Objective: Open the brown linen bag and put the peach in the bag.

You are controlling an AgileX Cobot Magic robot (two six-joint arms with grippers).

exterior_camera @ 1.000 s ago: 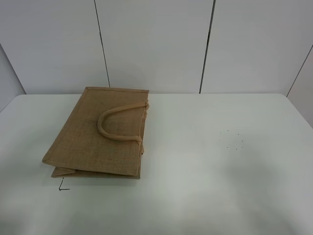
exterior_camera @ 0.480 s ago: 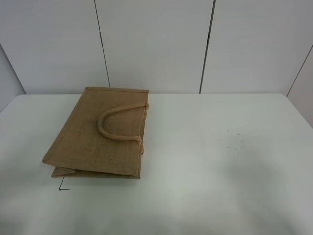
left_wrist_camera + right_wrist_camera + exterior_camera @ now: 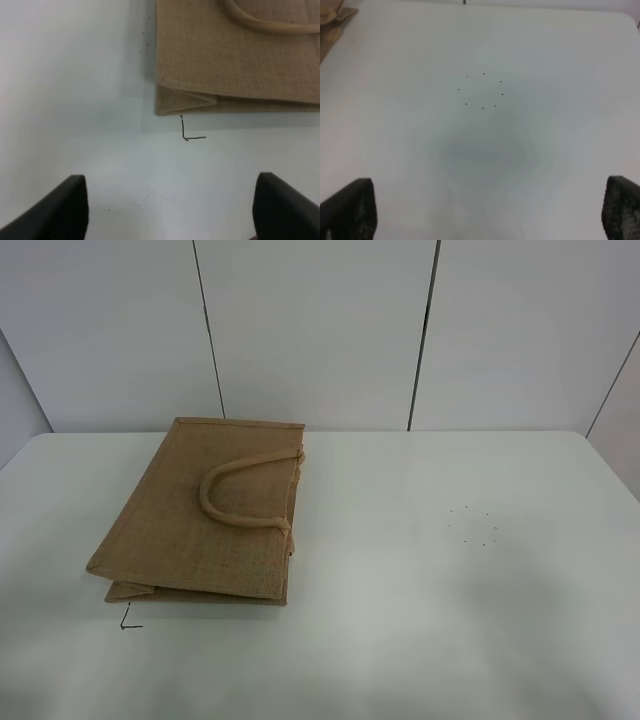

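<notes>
The bag (image 3: 205, 510) lies flat and closed on the left of the table (image 3: 420, 570), handle (image 3: 240, 492) on top. I'd hook that handle to lift the upper panel. Left gripper (image 3: 170, 210) and right gripper (image 3: 490, 215) both hang wide open, empty. Only a sliver of the peach in view. White table, plain panelled wall (image 3: 320, 330) behind.

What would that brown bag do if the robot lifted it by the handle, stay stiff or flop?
The brown linen bag would probably sag somewhat: it lies folded flat on the table, with its side gusset creased inward. The coarse weave looks fairly firm, so it may hold some shape. The thick rolled handle likely gives a secure, non-slippery grip.
</notes>
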